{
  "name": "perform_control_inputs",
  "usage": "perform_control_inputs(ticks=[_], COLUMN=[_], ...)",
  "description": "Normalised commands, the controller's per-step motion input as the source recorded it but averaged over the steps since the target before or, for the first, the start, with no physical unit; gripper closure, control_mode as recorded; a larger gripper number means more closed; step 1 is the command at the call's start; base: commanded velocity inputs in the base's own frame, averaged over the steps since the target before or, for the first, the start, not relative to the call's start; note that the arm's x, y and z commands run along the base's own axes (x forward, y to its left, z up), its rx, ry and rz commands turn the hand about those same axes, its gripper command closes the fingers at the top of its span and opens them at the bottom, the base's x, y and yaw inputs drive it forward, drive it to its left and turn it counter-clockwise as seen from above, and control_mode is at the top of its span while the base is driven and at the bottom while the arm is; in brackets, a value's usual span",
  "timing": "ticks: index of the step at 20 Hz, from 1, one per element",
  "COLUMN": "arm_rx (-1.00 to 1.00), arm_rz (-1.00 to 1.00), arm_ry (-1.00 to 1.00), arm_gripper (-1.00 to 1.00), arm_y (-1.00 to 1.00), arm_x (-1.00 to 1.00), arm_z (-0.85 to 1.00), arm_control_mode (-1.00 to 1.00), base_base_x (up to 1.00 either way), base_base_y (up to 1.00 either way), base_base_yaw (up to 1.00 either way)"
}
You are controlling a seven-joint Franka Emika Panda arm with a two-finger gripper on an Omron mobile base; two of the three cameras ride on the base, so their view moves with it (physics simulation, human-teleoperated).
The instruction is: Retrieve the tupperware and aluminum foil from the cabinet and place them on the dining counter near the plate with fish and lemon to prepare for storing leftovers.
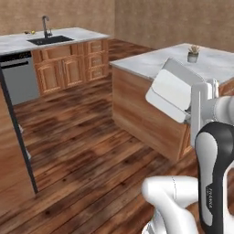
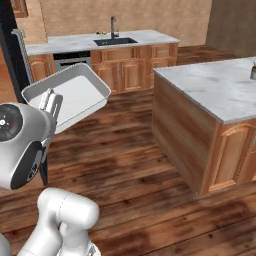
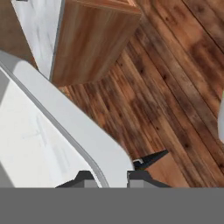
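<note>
- Holding the tub (image 2: pixel 75 95) by its rim, your gripper (image 3: pixel 114 177) is clamped tight, carrying it tilted above the floor.
- The sink surface (image 1: pixel 27 41) lies well ahead, across the floor.

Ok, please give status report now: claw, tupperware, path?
Claw shut on tupperware rim. Tub carried tilted above wooden floor. Island close ahead.

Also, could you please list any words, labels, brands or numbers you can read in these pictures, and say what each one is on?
Small dark vertical print on the white arm cover: too small and blurred to read.
Nothing legible on the tupperware held in the pincer, the island counter, the sink counter or the wooden floor.
</note>
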Motion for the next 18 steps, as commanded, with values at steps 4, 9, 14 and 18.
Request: perform_control_inputs(ticks=[4, 9, 14, 18], arm_rx=[0.00, 0.00, 0.00, 0.00], arm_rz=[0.00, 0.00, 0.00, 0.00], arm_ry=[0.00, 0.00, 0.00, 0.00], arm_gripper=[1.00, 1.00, 1.00, 1.00], arm_y=[0.00, 0.00, 0.00, 0.00], arm_x=[0.00, 0.00, 0.00, 0.00], arm_z=[0.00, 0.00, 0.00, 0.00], arm_control_mode=[1.00, 1.00, 1.00, 1.00], base_base_x=[0.99, 1.00, 1.00, 1.00], base_base_y=[-0.49, 0.02, 0.09, 0.01], base_base_yaw=[0.11, 0.16, 0.16, 0.12])
